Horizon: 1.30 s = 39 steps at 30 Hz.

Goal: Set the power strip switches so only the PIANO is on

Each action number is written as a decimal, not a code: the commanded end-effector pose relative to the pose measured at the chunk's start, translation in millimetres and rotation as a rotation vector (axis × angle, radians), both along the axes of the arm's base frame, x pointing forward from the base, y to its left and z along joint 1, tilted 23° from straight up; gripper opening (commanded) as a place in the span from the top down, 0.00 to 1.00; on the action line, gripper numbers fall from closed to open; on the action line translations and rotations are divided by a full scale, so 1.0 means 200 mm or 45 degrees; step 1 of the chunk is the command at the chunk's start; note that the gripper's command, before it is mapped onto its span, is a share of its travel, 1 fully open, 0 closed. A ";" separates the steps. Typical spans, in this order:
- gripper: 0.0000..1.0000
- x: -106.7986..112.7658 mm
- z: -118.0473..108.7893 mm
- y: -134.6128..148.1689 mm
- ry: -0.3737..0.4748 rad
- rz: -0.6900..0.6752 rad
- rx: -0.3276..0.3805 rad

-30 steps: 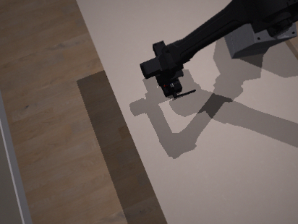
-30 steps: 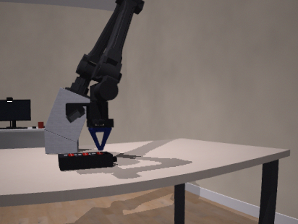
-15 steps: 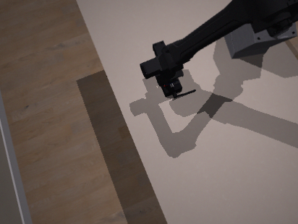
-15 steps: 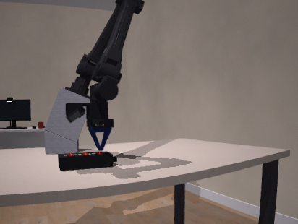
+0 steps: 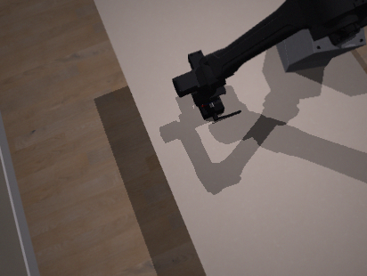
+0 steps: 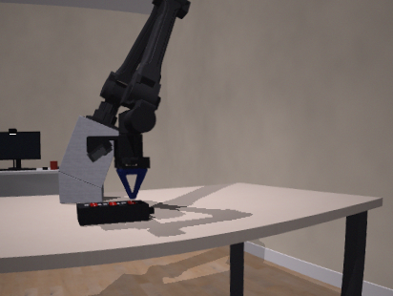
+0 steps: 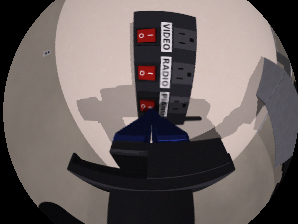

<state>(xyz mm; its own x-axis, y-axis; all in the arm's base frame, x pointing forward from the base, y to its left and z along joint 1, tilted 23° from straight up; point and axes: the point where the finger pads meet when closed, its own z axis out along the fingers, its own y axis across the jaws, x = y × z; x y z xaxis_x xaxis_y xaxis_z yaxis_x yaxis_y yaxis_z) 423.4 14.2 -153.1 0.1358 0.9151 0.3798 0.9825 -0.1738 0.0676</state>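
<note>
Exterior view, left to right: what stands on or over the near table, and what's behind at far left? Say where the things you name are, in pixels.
Monitor (image 6: 20, 145), red cup (image 6: 53, 165), arm's grey mount (image 6: 82, 159), gripper (image 6: 133, 198) (image 7: 151, 112).

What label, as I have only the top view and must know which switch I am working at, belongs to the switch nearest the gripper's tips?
Observer: PIANO; in the wrist view, that switch is the nearest to the gripper.
Operator: Are its fingers apart?
Observer: No, the exterior view shows them meeting at the tips.
Operator: And how does the power strip lie?
Observer: Flat on the table: the exterior view shows the strip with its red switches facing up.
</note>
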 end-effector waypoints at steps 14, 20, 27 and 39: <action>1.00 0.04 -0.02 0.02 -0.018 -0.002 -0.009; 1.00 0.07 -0.03 0.03 -0.026 -0.002 -0.009; 1.00 0.07 -0.05 0.03 -0.025 -0.002 -0.009; 1.00 0.07 -0.06 0.04 -0.027 -0.002 -0.010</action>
<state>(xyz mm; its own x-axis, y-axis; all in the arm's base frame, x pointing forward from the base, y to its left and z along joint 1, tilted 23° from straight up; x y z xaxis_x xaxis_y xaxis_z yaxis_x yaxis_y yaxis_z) 425.2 16.6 -158.2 0.1391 0.9143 0.3804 0.9813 -0.1789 0.0711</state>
